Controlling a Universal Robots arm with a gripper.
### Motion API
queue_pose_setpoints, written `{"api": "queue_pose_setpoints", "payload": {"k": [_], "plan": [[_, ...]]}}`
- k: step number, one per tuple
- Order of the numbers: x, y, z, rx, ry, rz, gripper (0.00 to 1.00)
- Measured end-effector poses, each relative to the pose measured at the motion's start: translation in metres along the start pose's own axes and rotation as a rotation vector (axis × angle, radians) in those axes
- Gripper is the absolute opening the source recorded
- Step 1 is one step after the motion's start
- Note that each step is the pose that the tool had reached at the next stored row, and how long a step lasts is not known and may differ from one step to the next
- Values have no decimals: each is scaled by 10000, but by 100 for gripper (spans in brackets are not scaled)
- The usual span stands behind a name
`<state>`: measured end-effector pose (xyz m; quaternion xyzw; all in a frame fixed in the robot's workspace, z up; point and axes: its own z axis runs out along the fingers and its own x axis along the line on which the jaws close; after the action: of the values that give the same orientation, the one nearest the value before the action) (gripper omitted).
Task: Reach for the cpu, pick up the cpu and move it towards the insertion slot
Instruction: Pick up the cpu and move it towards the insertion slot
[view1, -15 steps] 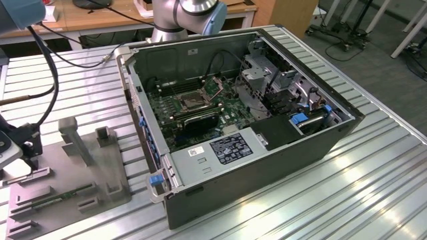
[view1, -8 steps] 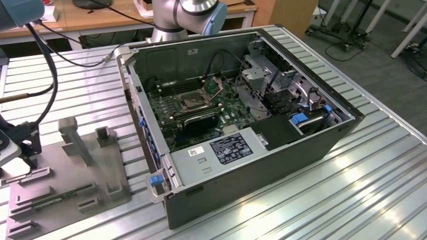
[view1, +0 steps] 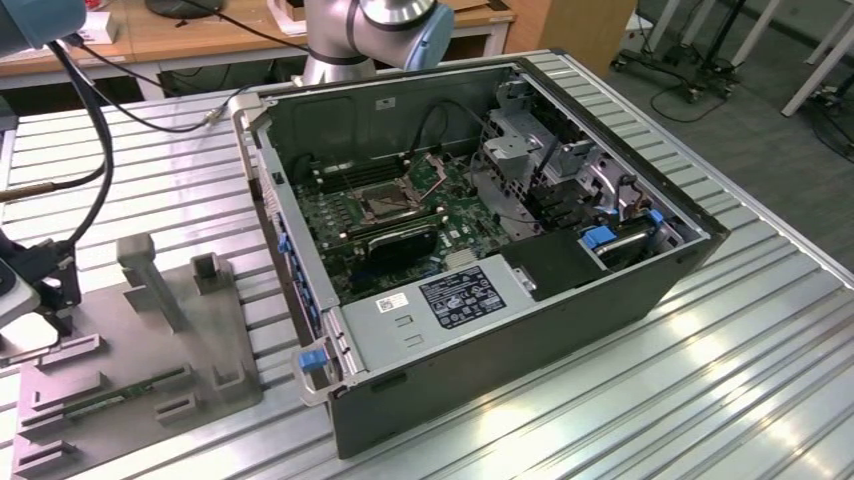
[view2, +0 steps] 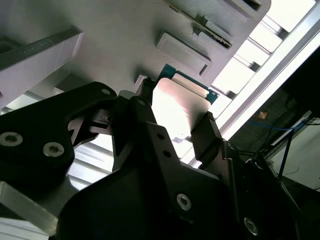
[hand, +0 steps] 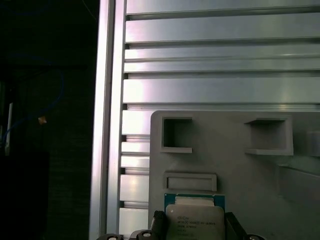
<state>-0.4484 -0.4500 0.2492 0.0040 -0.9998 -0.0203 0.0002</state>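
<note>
Gripper (view2: 176, 111) closed on the cpu (view2: 182, 107), black fingers (view2: 206, 131) against two opposite edges, pale metal face showing in both wrist views. Just beyond, the grey tray (hand: 235, 165) with its shallow recesses, on the ribbed metal table (hand: 220, 90). Farther off in the exterior view, well apart from the tray, the insertion slot (view1: 380, 207) on the green motherboard (view1: 461, 200) inside the open computer case (view1: 561, 320)

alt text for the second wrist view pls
The black pincer grips the cpu by two opposite edges, its pale metal face bright with glare. Behind it lie the grey plastic tray and the ribbed metal table.
</note>
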Motion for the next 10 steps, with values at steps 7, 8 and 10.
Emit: {"api": "queue_pose_setpoints", "payload": {"k": [7, 8, 10], "plan": [[0, 1, -28, 0, -1, 0, 55], [0, 1, -31, 0, -1, 0, 55], [0, 2, -44, 1, 2, 0, 55]]}}
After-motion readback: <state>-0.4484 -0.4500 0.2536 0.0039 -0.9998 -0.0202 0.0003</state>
